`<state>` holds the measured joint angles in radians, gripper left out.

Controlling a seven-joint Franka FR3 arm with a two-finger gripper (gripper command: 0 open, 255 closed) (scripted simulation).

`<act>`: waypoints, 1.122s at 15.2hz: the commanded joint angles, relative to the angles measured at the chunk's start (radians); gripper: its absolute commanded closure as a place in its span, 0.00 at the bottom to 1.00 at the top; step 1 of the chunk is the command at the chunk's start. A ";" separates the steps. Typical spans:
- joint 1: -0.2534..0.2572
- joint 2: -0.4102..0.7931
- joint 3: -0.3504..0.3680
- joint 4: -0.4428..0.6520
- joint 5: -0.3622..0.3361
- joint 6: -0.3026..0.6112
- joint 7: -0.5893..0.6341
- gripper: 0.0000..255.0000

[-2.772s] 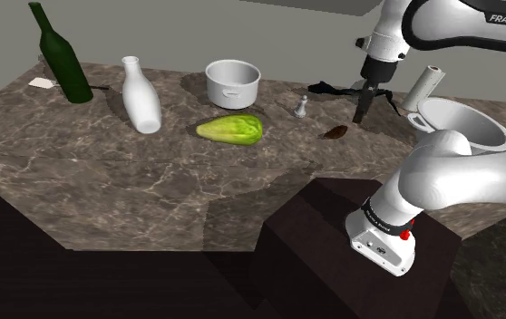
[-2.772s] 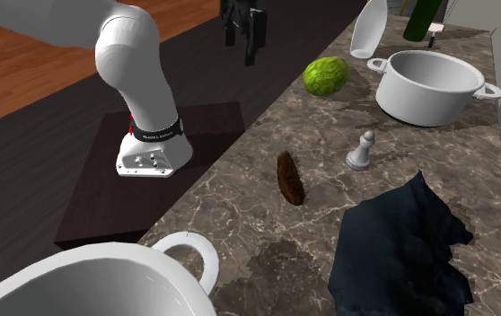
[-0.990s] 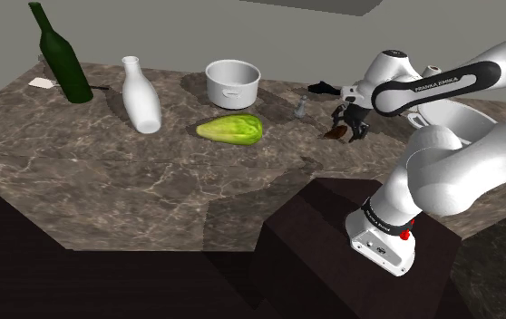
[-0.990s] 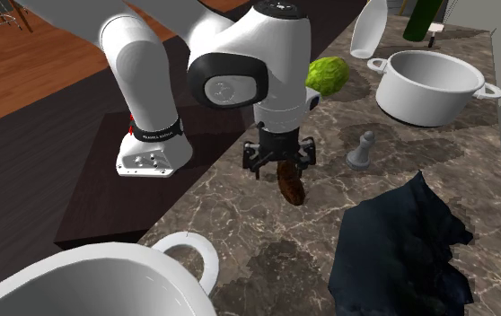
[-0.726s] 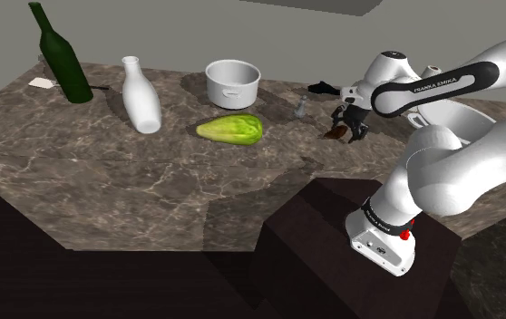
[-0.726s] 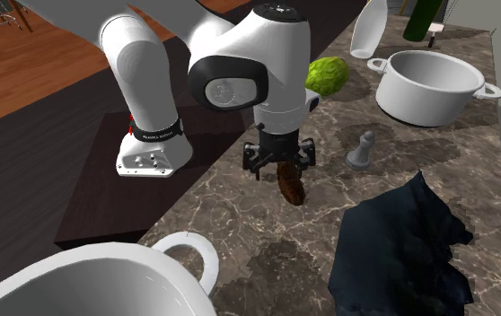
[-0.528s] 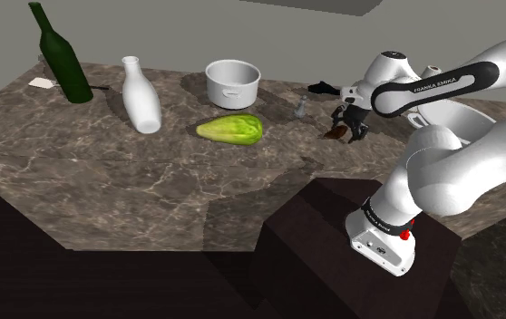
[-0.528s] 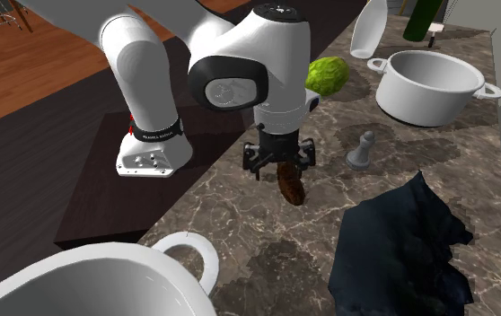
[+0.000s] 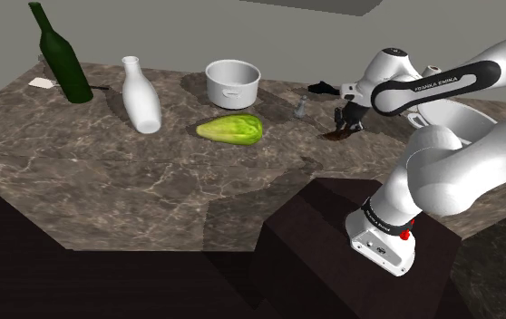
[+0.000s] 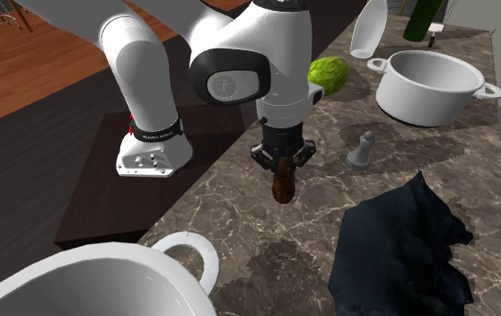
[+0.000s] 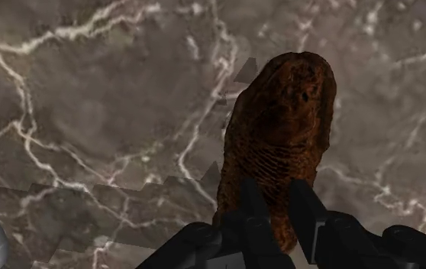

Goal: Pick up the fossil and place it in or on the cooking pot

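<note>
**Fossil pinched in the end effector over the marble tabletop**

The fossil (image 10: 282, 187) is a dark reddish-brown, elongated lump with a rough, finely ridged surface and a rounded end. It sits between the black fingers (image 11: 251, 200) of the end effector (image 10: 282, 171), which are closed on one end of it. It lies lengthwise along the tabletop (image 9: 151, 181). Whether its far end touches the stone, I cannot tell. In the wrist view the fossil (image 11: 280, 130) runs straight out from the fingertips against brown marble with white veins.

Nearest to it is a small grey chess pawn (image 10: 360, 150), upright, at the second exterior view's right of the fossil. It stands roughly between the fossil and the white cooking pot (image 10: 428, 85). The pot has two side handles and stands open-topped, well apart from the fossil. A green head of lettuce (image 10: 328, 74) lies near the pot, on the side toward the tabletop's edge.

A crumpled dark cloth (image 10: 403, 235) lies near the pawn, clear of the fossil. A second white pot (image 10: 181, 247) shows its rim and a handle at the lower left of that view.

In the shoulder view a white bottle (image 9: 141, 95) and a dark green bottle (image 9: 61, 56) stand beyond the lettuce — both far from the end effector.
</note>
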<state>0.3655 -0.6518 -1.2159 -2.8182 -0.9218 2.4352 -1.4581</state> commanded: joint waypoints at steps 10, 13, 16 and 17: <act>0.009 -0.031 0.051 0.053 0.152 -0.132 0.048 0.00; 0.076 0.000 0.019 0.100 0.260 -0.155 0.136 0.00; 0.114 0.039 -0.034 0.087 0.250 -0.097 0.137 0.00; 0.128 0.052 -0.053 0.084 0.247 -0.077 0.137 0.00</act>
<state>0.4780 -0.6138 -1.2488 -2.7314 -0.6735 2.3380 -1.3218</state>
